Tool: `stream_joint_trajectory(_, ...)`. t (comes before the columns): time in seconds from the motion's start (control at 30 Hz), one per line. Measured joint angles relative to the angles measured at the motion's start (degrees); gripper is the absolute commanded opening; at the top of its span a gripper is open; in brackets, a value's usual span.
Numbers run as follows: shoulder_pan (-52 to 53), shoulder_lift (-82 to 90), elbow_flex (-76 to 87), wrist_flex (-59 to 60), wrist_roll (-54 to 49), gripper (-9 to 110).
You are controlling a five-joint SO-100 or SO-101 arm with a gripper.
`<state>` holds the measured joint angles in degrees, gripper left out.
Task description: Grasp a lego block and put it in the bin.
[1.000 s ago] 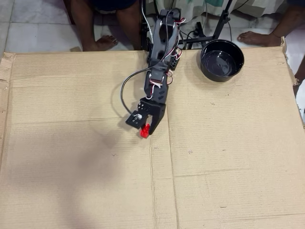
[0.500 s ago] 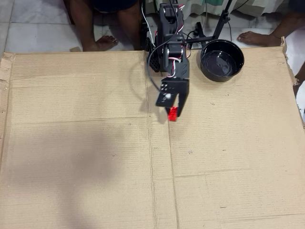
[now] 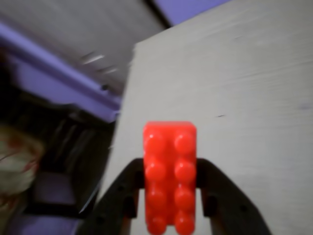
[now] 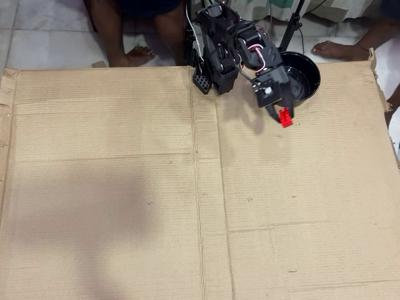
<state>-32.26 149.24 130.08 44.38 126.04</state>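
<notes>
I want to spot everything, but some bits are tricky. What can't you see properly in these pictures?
- Small bright red plastic lego brick: its bottom end is cut off by the wrist view's lower edge.
- Black claw: partly cut off by the lower edge in the wrist view.
- Round glossy black bowl: partly covered by the arm in the overhead view; absent from the wrist view.
- Things left of the cardboard sheet: blurred in the wrist view.
</notes>
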Motion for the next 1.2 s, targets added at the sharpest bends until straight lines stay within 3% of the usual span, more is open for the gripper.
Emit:
stream_joint_trajectory(0.57, -26.54, 18.98, 1.32, 0.18, 1.58, 0)
stream_joint_trajectory(1.2, -44.91, 34.63, 24.08, 0.18, 1.58, 0)
